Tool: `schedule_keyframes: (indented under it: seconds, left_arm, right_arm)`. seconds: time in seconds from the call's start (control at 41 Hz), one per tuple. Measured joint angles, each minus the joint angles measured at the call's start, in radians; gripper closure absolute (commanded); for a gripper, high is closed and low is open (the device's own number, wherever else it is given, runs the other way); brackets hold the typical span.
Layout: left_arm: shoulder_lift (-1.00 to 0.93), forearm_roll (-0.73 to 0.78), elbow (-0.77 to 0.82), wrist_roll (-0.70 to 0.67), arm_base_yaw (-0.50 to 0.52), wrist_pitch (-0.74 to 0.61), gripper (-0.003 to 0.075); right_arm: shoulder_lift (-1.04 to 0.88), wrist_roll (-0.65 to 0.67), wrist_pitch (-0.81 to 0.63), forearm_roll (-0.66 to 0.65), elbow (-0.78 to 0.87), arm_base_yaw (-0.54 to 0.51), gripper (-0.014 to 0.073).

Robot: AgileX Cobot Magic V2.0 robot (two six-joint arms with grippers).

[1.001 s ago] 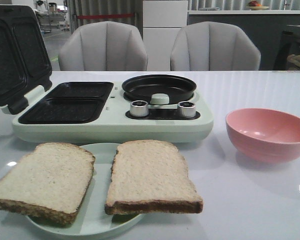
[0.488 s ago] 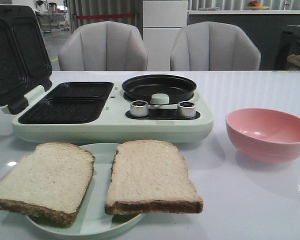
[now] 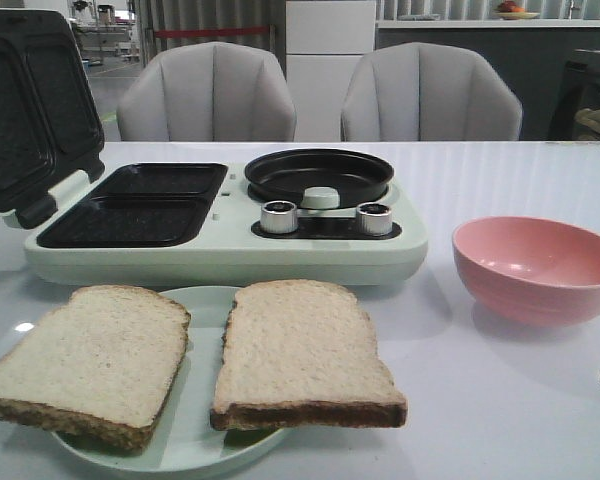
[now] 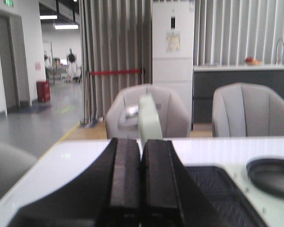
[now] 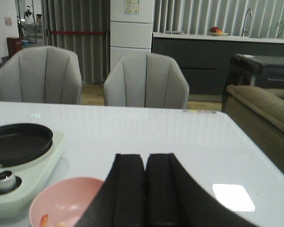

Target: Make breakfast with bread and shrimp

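A: Pincers? 
B: Left pincer [image 4: 141,177] and right pincer [image 5: 145,189] are pressed together, nothing held.

A: Progress? 
B: Nothing started. Bread [image 3: 300,350] is seen on the plate [image 3: 195,440]; shrimp [image 5: 44,220] is glimpsed in the pink bowl [image 5: 61,198]. Sandwich maker [image 3: 220,215] is left unloaded.
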Motion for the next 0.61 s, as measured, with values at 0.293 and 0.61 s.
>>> schedule_keyframes:
  seconds: [0.293,0.61]
  left_arm:
    - [0.167,0.0,-0.317,0.0,0.0,0.201,0.0619]
    - [0.343,0.0,-0.428,0.0,0.0,0.284,0.0619]
  right_arm:
    - [0.153,0.0,0.151,0.0,-0.304,0.0,0.058]
    - [0.373,0.0,0.292,0.0,-0.432,0.0,0.058]
